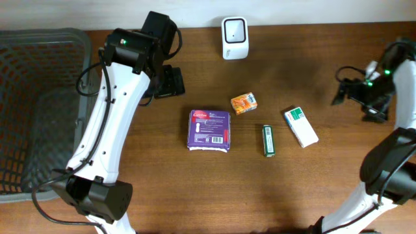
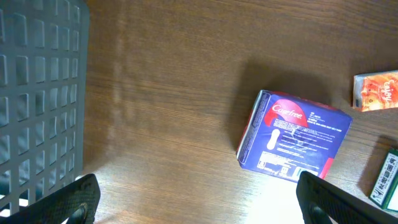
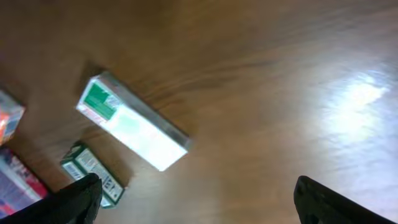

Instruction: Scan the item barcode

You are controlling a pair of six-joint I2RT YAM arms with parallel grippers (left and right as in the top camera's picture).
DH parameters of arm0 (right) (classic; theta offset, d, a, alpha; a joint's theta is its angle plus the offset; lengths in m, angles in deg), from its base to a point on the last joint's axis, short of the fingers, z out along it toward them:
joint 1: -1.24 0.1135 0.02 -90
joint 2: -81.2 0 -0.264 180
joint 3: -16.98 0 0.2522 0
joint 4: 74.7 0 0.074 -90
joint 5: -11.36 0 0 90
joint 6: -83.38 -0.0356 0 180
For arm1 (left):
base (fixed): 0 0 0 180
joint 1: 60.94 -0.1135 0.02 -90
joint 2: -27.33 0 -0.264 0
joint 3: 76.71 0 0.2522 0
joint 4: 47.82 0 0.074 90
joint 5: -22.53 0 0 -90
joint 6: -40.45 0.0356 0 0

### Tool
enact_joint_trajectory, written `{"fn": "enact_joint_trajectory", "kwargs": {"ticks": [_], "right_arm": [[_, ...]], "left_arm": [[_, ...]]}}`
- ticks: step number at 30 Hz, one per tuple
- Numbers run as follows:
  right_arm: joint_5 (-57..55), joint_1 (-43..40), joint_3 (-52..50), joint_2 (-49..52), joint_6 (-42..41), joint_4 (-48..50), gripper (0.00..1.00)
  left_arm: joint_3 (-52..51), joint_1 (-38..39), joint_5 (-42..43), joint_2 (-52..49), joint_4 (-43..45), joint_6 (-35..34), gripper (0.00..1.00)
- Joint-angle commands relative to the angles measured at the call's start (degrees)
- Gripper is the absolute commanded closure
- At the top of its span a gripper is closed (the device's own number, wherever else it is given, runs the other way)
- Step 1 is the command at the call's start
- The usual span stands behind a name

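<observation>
Clearly both left jaws and right jaws stand wide open, holding nothing. Ahead of the right jaws, off to one side and apart from them, the white box [image 3: 134, 121] lies flat on the surface [image 3: 280, 62]. Ahead of the left jaws, close by one tip, sits the purple pack [image 2: 292, 137].

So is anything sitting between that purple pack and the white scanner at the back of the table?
Nothing visible. From the purple pack to the scanner the overhead view shows bare table. The orange box lies just right of that line, and the left hand is on the other side of it.
</observation>
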Motion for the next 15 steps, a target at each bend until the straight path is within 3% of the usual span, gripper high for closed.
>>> {"fn": "enact_joint_trajectory", "kwargs": {"ticks": [1, 6, 11, 12, 13, 14, 15], "right_arm": [[2.9, -3.0, 0.4, -0.4, 0.0, -0.2, 0.02], [8.1, 0.9, -2.6, -0.4, 0.7, -1.1, 0.02], [5.3, 5.5, -14.9, -0.4, -1.1, 8.5, 0.03], [5.3, 5.5, -16.0, -0.4, -1.1, 8.8, 0.31], [5.3, 5.5, -16.6, -0.4, -1.1, 8.8, 0.5], [6.9, 5.5, -17.3, -0.4, -1.1, 8.3, 0.64], [8.5, 5.8, -18.1, -0.4, -1.0, 8.2, 0.7]], "left_arm": [[0.0, 0.0, -0.6, -0.3, 0.1, -0.5, 0.01], [0.0, 0.0, -0.6, -0.3, 0.1, -0.5, 0.01], [0.0, 0.3, -0.6, -0.3, -0.2, -0.5, 0.01], [0.0, 0.3, -0.7, -0.3, -0.1, -0.5, 0.01], [0.0, 0.3, -0.6, -0.3, 0.0, -0.5, 0.01], [0.0, 0.3, -0.6, -0.3, 0.1, -0.5, 0.01], [0.0, 0.3, -0.6, -0.3, 0.2, -0.5, 0.01]]}}
